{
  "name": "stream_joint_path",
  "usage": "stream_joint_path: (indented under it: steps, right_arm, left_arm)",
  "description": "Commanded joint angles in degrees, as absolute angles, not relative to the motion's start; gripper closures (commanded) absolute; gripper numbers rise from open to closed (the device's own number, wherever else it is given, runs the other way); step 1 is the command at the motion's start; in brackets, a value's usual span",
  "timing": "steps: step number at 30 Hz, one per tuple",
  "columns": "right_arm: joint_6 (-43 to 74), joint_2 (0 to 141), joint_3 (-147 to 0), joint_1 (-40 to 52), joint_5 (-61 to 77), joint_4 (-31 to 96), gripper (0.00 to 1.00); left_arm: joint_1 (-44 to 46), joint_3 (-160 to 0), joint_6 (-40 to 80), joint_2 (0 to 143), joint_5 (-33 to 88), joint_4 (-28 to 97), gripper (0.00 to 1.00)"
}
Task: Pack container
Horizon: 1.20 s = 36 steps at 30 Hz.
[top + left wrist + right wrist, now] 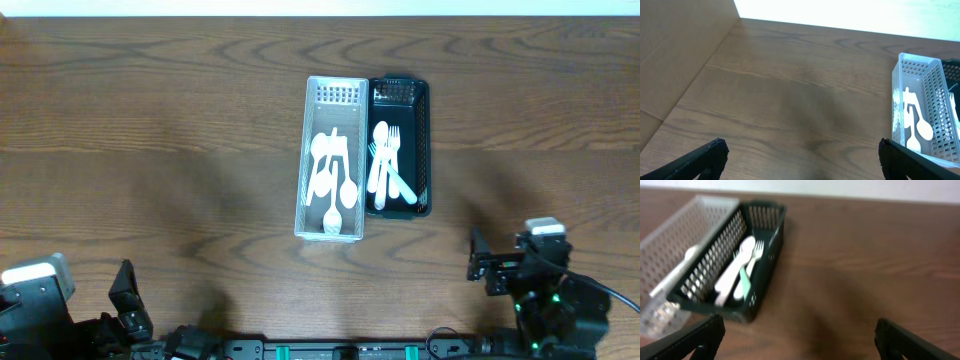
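Our table (150, 120) carries two slotted baskets, touching side by side about midway between its left and right edges: a white basket (337, 94) and a black basket (398, 92), paired, we judge, to keep sorting moves short. The left gripper (800, 160) at the near-left corner and the right gripper (797, 340) near the near-right corner both gape empty, the left one still, the right one moving. We count roughly four spoons (330, 165) in the white basket and about five forks and spoons (385, 165) in the black.

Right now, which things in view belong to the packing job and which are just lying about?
Job:
- white basket with spoons in it
- black basket with cutlery in it
- left hand and right hand, both open, holding nothing

Lying about:
- nothing loose that I can see, only the wooden table
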State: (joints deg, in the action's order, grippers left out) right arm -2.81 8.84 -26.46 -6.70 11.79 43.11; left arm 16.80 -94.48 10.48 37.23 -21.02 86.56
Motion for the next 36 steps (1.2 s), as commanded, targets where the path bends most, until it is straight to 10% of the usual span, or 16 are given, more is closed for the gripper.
stream_joint_path:
  steps: [1,36]
  right_arm:
    - [-3.3,6.6,-21.3,-4.6,12.1,40.5,0.01]
    - [-2.4,0.3,-9.2,-3.0,13.1,36.7,0.01]
  left_arm:
    - [16.7,-94.7,10.3,37.3,-21.7,86.5,0.02]
    - [16.7,-94.7,10.3,37.3,-21.7,86.5,0.02]
